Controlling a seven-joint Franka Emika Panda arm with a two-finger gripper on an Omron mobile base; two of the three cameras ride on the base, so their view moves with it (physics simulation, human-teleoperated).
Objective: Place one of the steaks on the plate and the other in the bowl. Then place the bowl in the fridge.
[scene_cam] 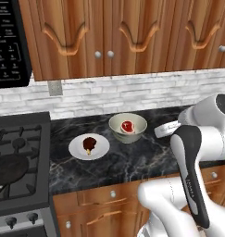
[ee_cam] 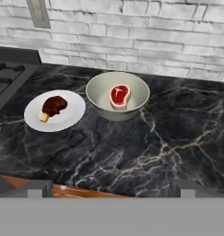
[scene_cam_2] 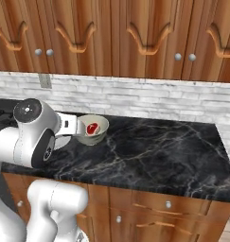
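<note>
On the black marble counter (scene_cam: pixel 128 164) stands the pale bowl (scene_cam: pixel 128 127) (scene_cam_2: pixel 92 128) (ee_cam: pixel 118 96), with the bright red steak (scene_cam: pixel 127 126) (scene_cam_2: pixel 92 128) (ee_cam: pixel 119 95) lying inside it. Just left of the bowl is the white plate (scene_cam: pixel 89 146) (ee_cam: pixel 54 110), and the dark reddish-brown chicken drumstick (scene_cam: pixel 89 143) (ee_cam: pixel 53 106) rests on it. My gripper (ee_cam: pixel 111 190) hovers back over the counter's front edge, open and holding nothing, its fingertips (ee_cam: pixel 36 188) wide apart. It is well short of the bowl and plate. The fridge is out of view.
A gas stove (scene_cam: pixel 19 139) with a dark pan (scene_cam: pixel 7 170) sits to the left of the plate. A microwave (scene_cam: pixel 9 41) and wooden wall cabinets (scene_cam: pixel 132 32) hang above. The counter stretches on to the right (scene_cam_2: pixel 173 151).
</note>
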